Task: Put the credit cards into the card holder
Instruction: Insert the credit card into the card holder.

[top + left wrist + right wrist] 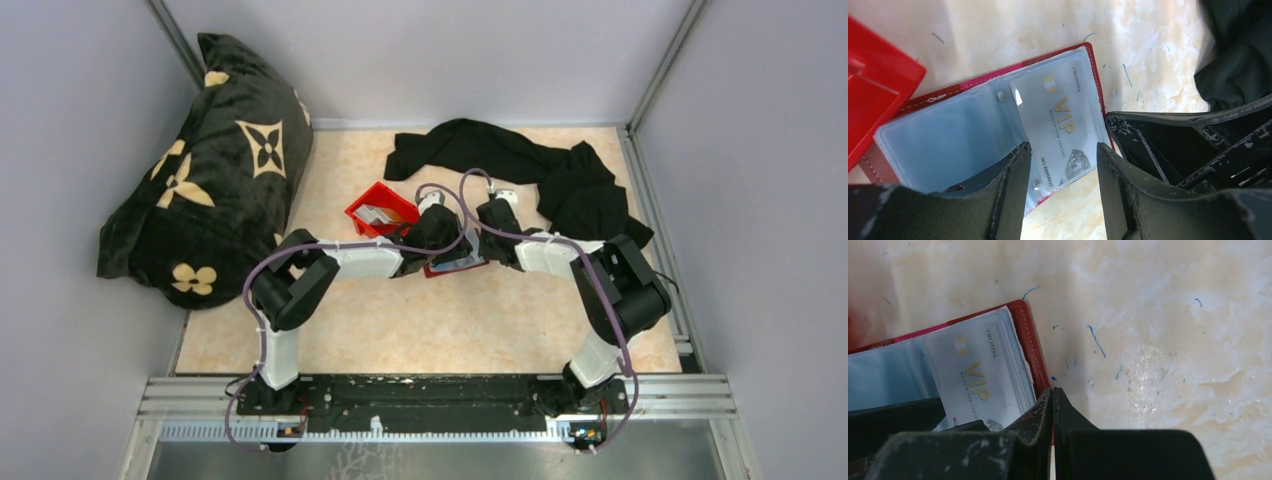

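Note:
The card holder point(455, 266) lies open on the table, dark red with pale plastic pockets point(943, 145). A silver credit card point(1058, 120) marked VIP sits in its right-hand pocket, under the clear sleeve, also seen in the right wrist view point(973, 375). My left gripper point(1063, 147) is open, its fingers standing either side of the card's near end with nothing clamped. My right gripper point(1053, 391) is shut, its tips at the holder's red right edge point(1030, 340); its black body point(1178, 150) shows beside the left fingers.
A bright red plastic bin point(380, 208) with pale cards inside stands just left of the holder point(873, 85). Black cloth point(520, 160) lies behind and to the right point(1238, 50). A large dark patterned pillow point(200, 170) fills the back left corner.

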You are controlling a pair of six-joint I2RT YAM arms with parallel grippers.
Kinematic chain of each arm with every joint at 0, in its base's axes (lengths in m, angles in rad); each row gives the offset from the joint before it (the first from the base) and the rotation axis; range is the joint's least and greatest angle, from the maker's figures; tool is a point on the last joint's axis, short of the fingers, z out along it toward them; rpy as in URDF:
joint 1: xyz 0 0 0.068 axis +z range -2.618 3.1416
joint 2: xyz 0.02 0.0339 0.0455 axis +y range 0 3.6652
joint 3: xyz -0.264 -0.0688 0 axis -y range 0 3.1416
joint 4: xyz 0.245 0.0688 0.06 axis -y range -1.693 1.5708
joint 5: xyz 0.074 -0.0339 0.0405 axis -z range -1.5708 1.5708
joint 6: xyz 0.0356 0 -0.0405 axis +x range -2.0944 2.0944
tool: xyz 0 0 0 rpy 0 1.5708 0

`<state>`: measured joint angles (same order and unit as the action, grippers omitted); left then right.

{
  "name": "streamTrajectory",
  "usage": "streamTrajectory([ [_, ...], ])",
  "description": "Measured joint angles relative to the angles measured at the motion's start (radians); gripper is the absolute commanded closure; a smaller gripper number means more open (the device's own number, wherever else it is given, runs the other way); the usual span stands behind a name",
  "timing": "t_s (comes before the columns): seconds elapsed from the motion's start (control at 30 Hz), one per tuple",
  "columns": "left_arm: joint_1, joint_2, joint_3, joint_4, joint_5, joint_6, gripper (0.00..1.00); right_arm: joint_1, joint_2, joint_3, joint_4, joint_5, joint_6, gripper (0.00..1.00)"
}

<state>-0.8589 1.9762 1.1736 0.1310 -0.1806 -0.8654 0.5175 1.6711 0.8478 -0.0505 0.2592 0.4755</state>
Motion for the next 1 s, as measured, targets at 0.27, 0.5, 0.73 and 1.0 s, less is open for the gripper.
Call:
streamTrajectory([
  [0.27,-0.005,-0.056,-0.03,0.001,-0.035,0.013,0.41,0.009,-0.022,-0.001,-0.051,-0.033,0.008,0.93],
  [0.5,-0.005,-0.085,-0.03,0.019,-0.04,0.027,0.41,0.012,-0.05,-0.003,-0.121,-0.055,0.008,0.86],
  [0.73,-0.005,-0.089,-0.048,0.025,-0.038,0.029,0.41,0.013,-0.076,-0.017,-0.147,-0.066,0.009,0.76],
  [1.0,-0.006,-0.227,-0.176,0.002,-0.066,0.042,0.41,0.011,-0.152,-0.056,-0.154,-0.074,0.027,0.61],
])
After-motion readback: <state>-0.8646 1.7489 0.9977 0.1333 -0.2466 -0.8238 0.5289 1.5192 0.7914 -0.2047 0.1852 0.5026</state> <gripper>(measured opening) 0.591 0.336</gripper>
